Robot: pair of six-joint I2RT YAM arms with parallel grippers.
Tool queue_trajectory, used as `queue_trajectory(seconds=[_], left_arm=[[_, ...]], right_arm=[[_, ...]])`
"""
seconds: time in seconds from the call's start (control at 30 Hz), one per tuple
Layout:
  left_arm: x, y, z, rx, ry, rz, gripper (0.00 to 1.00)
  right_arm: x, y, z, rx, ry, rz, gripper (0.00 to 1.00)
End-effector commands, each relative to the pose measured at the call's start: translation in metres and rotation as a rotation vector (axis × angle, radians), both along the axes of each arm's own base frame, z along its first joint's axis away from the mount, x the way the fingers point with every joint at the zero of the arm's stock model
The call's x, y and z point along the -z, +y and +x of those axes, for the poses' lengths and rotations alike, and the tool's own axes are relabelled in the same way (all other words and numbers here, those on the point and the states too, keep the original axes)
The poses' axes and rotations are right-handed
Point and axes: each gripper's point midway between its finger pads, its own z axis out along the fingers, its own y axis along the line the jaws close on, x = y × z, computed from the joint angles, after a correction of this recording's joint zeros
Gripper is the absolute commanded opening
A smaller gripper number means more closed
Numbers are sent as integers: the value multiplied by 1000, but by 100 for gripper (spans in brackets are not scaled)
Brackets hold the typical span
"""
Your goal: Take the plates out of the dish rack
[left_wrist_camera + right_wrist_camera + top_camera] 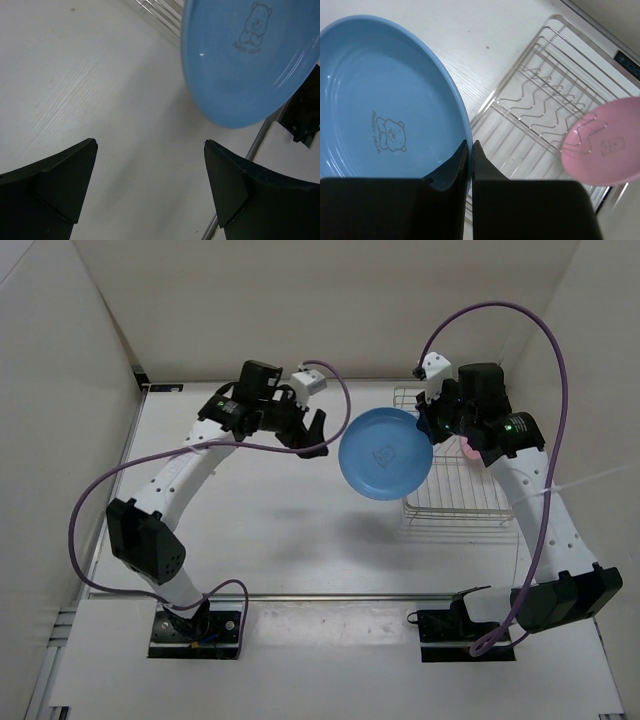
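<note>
My right gripper (432,426) (470,145) is shut on the rim of the light blue plate (385,453) (380,110), holding it in the air just left of the dish rack (452,502) (540,100). A bear drawing marks the plate's face. The pink plate (468,450) (607,142) stands among the rack's prongs, mostly hidden behind the right arm in the top view. My left gripper (312,430) (150,150) hangs open a short way left of the blue plate (250,60), with nothing between its fingers.
White walls enclose the table on three sides. A purple cable (520,315) loops above the right arm. The rack lies near the right wall; bare tabletop (280,530) stretches left and in front of it.
</note>
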Motion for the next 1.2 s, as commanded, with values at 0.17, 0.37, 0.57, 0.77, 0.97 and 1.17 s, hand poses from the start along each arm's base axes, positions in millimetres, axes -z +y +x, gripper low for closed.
queue_trajectory(seconds=[0.17,0.37,0.57,0.77,0.97,1.17], left_arm=[[-8,-56,-3,124,-54,-60,97],[-22,-63,5,127,-75,-87,80],[-36,-73,2,140,-65,-121,38],[-22,-87,-5,161,-20,-113,11],[-12,-96,-10,182,0,-103,19],[-9,-100,-8,164,0,-91,11]], right_arm=[[-37,22,-12,-115,-60,102,0],[-29,21,-13,-110,-43,96,0],[-26,21,-13,-110,-34,93,0],[-32,19,-14,-98,-49,100,0],[-38,15,-16,-81,-70,93,0],[-30,13,-15,-63,-62,92,0]])
